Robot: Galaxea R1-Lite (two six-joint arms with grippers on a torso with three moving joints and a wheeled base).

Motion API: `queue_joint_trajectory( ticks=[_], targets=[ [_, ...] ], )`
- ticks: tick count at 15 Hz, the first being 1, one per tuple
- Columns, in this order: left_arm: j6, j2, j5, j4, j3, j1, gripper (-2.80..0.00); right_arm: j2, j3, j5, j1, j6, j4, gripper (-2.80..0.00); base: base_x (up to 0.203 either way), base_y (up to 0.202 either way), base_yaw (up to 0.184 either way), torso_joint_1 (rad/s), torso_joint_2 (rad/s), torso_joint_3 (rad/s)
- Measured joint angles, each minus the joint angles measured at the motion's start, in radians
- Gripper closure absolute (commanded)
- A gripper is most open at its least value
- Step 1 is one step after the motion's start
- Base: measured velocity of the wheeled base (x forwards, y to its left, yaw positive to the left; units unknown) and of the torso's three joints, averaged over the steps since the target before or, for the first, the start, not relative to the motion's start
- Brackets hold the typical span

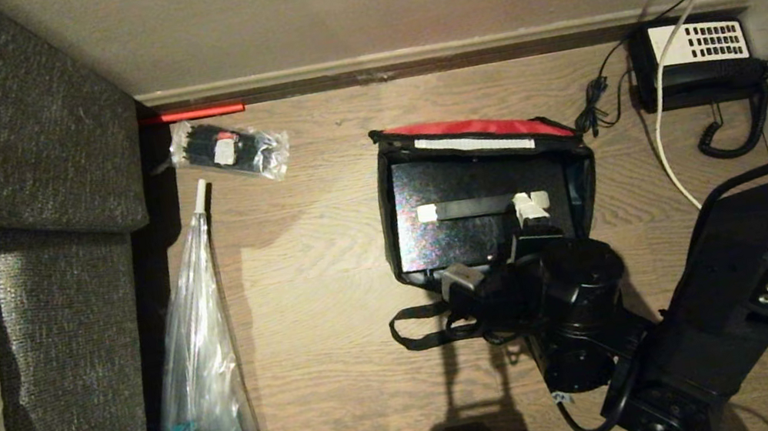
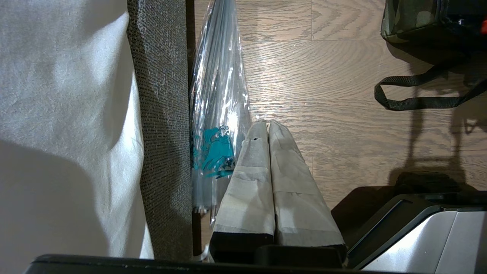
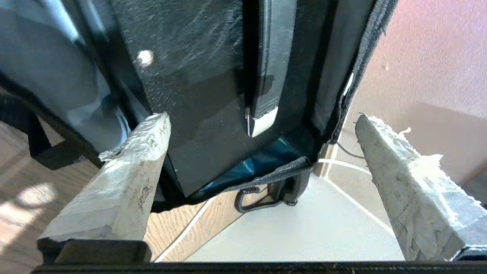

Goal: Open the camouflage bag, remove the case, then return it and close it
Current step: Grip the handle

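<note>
The camouflage bag (image 1: 485, 191) lies on the wooden floor (image 1: 316, 274) near the wall, with its lid folded back so that the red inner edge shows on the far side. The case (image 1: 469, 213) sits inside it and fills almost the whole opening, glossy black face up. A flat black handle (image 3: 268, 68) with pale ends lies along the middle of this face.

The right gripper (image 1: 505, 242) hovers over the near edge of the bag, jaws wide apart and holding nothing; in the right wrist view its two wrapped fingers (image 3: 125, 182) stand on either side of the handle end and the bag's zipper rim. The left gripper (image 2: 268, 179) is parked high beside the sofa (image 2: 163, 114) and a clear plastic bag (image 2: 218, 95), its jaws pressed together and empty.

I judge that the case is rigid and rather heavy for its size, and its shiny face looks slippery, so a pinch on the flat surface will probably slide. The handle seems the best place to take hold, close to the middle so the box does not tip. The bag itself is soft fabric and fits tightly around the case; it may lift together with it, and the loose black straps (image 1: 422, 326) may catch
</note>
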Motion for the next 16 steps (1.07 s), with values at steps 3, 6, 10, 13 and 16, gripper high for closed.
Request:
queue_joint_trajectory(
  ticks=[3,6,10,13,16],
  targets=[
    [0.0,0.0,0.0,0.0,0.0,0.0,0.0,-0.002,-0.013,-0.004,0.0,0.004,0.0,-2.8,0.0,0.0,0.0,0.0,0.0,0.0],
    [0.0,0.0,0.0,0.0,0.0,0.0,0.0,0.001,-0.019,-0.004,0.0,0.006,0.0,-2.8,0.0,0.0,0.0,0.0,0.0,0.0],
    [0.0,0.0,0.0,0.0,0.0,0.0,0.0,0.012,-0.038,-0.003,-0.001,0.009,0.0,-2.8,0.0,0.0,0.0,0.0,0.0,0.0],
    [0.0,0.0,0.0,0.0,0.0,0.0,0.0,0.018,-0.065,-0.005,-0.001,0.004,0.0,-2.8,0.0,0.0,0.0,0.0,0.0,0.0],
    [0.0,0.0,0.0,0.0,0.0,0.0,0.0,0.027,-0.093,-0.012,-0.001,-0.005,0.0,-2.8,0.0,0.0,0.0,0.0,0.0,0.0]
  ],
)
